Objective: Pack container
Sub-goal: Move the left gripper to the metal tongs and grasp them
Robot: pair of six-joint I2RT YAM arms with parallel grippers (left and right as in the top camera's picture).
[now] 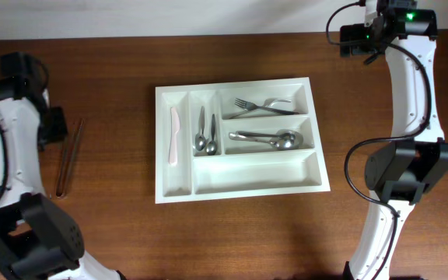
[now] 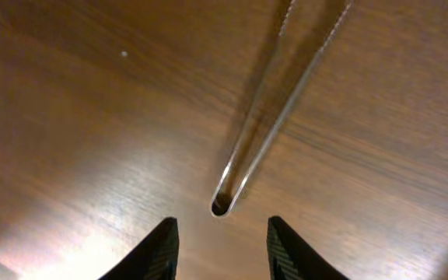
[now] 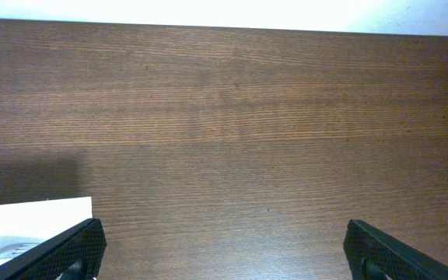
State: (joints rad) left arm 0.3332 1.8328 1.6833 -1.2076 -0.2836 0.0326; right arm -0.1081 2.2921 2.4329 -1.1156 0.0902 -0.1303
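The left arm comes up from the near left corner and bends over the left side of the table. Its wrist is raised, just beside a pair of thin metal tongs. The left gripper is released: its two dark fingers stand a little apart with nothing between them. The bent end of the tongs lies just ahead of the gap. The right arm reaches along the right side to the far corner. The right gripper is spread wide above bare wood and grasps nothing.

Only the overhead view shows the whole container, a white plastic tray in the middle of the table, well apart from both grippers. In it lie a pale knife, small spoons, forks and larger spoons, each kind in its own compartment. The right wrist view catches only one white corner of it. The left wrist view shows the toothed far ends of the tongs and the fine grain of the brown wood.
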